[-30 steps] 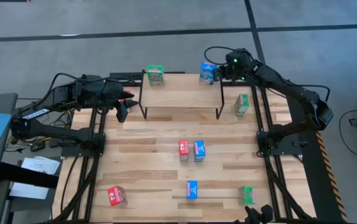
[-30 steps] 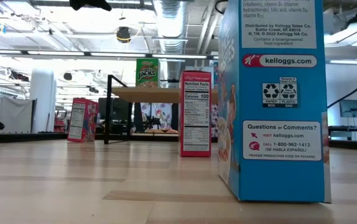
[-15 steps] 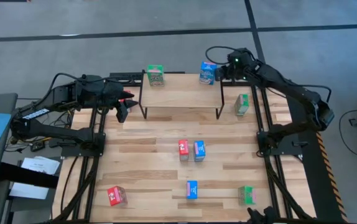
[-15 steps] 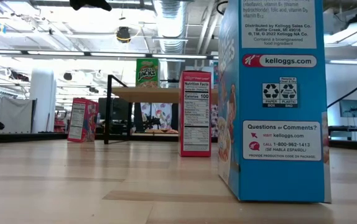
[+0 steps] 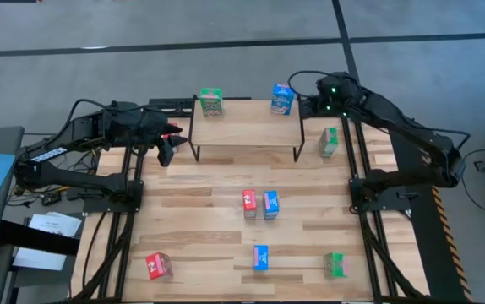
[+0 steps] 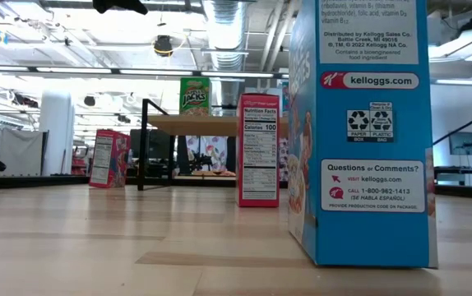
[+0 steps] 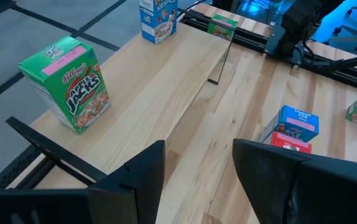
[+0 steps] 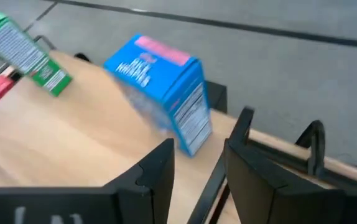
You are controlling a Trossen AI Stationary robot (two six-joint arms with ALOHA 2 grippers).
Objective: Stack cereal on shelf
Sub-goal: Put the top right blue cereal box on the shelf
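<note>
I draw my right gripper (image 5: 306,103) back from the blue cereal box (image 5: 282,99) on the shelf (image 5: 247,127), fingers apart, leaving the box standing alone.

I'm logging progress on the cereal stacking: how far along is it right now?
Done: two boxes stand on the shelf, a green box and a blue box. In hand: nothing; the right pincer is open and empty beside the blue box, and the left pincer is open by the shelf's left end. Left: seven boxes on the tabletop, including the red and blue pair.
</note>
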